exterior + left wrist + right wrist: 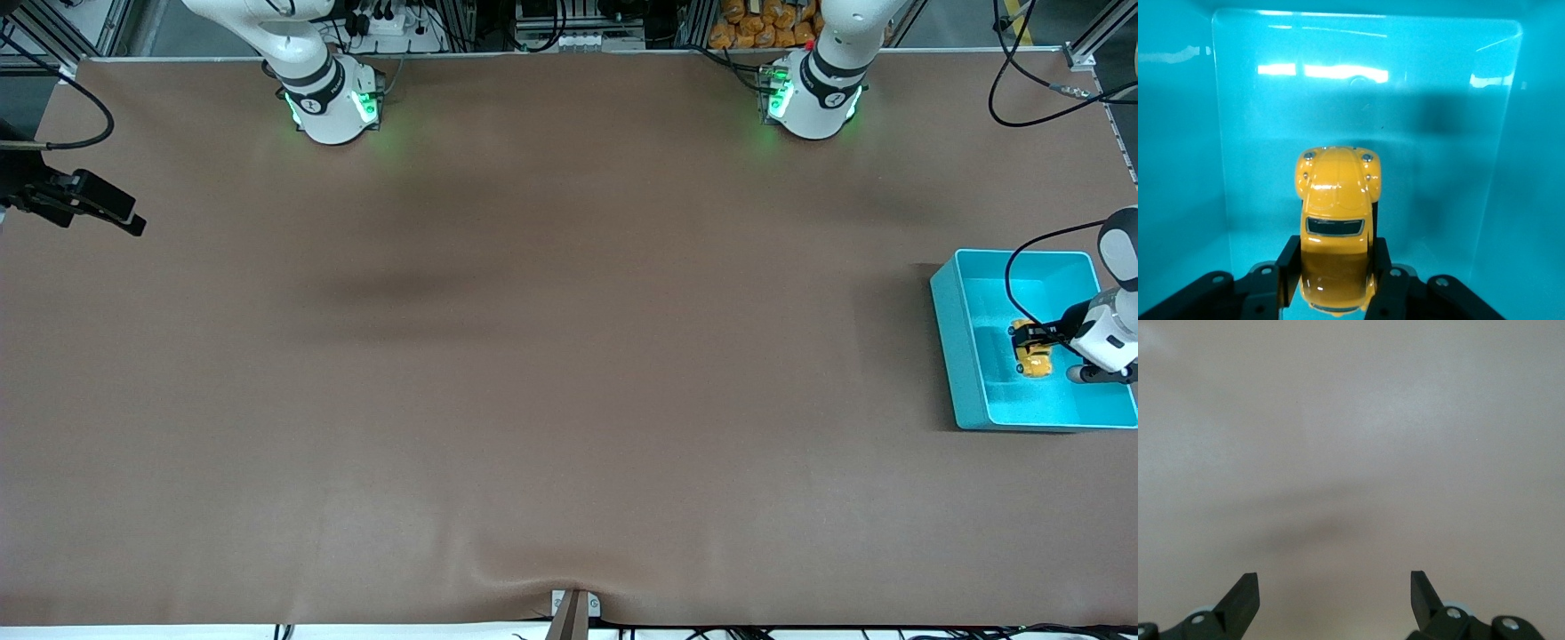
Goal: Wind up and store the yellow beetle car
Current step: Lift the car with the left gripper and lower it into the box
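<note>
Car [1337,220] sits between the left gripper's [1335,273] fingers [1289,267], one black pad pressed to each flank, its hood and headlights pointing away from the wrist. That's a firm clamp around the rear half of the yellow body. Underneath and all round it is the turquoise bin [1198,133], glossy floor catching the lights, and from the wrist view I can't tell whether the wheels touch that floor or hang just above it.

From the front view, the bin [956,347] stands at the left arm's end of the table [533,373], and the left gripper [1031,342] is down inside it with the car [1034,360] showing as a small yellow spot against the blue.

Over at the right arm's end, the right gripper [116,213] waits above bare table, well apart from the bin. Its fingers [1241,597] are spread wide, nothing between them but brown tabletop [1351,453].
</note>
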